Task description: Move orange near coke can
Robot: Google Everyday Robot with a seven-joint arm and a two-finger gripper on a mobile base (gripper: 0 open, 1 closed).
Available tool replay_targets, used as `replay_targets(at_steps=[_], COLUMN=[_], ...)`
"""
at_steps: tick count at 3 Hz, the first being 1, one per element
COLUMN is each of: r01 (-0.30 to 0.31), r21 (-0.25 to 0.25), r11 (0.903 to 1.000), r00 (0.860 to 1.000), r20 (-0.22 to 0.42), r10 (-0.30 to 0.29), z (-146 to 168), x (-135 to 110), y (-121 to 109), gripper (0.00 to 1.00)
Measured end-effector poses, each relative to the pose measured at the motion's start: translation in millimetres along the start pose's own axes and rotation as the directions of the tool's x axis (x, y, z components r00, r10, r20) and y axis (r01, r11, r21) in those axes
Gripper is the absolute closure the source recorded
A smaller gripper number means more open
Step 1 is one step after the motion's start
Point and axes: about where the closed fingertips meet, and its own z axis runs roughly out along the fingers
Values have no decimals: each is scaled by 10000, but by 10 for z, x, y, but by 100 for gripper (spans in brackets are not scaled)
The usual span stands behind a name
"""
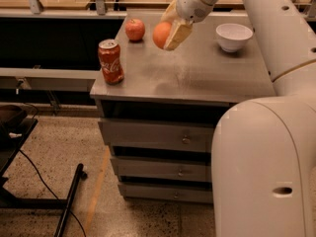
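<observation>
Your pincer (166, 33) is clenching the orange (160, 35) in the upper centre of the frame.
The round, evenly bright, matte fruit is hanging above the grey surface (197, 75), just right of the apple (135, 29); the coke can (110, 61) is standing well apart at the left edge.

Dim warm light, soft sheen on tabletop (212, 78) under raised hand (168, 32) w/ orange (159, 35).

We see a round reddish-pink apple (135, 29) at upper centre-left and a white ceramic bowl (233, 36) at upper right, well apart on a grey metal drawer cabinet (197, 75). Black cable (39, 177) lower left. The gripper (168, 32), upper centre, clamps the orange (159, 35).
</observation>
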Motion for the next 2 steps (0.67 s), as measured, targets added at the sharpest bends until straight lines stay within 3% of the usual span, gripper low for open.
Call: replay_targets(at_steps=[1,2], r01=[-194,-13], r21=[89,184], r11=[9998,9998], r00=[9969,9900], r20=[766,1414], r10=[186,-13], z=[130,311], x=[-75,-321], y=[-35,-92], gripper=[100,100])
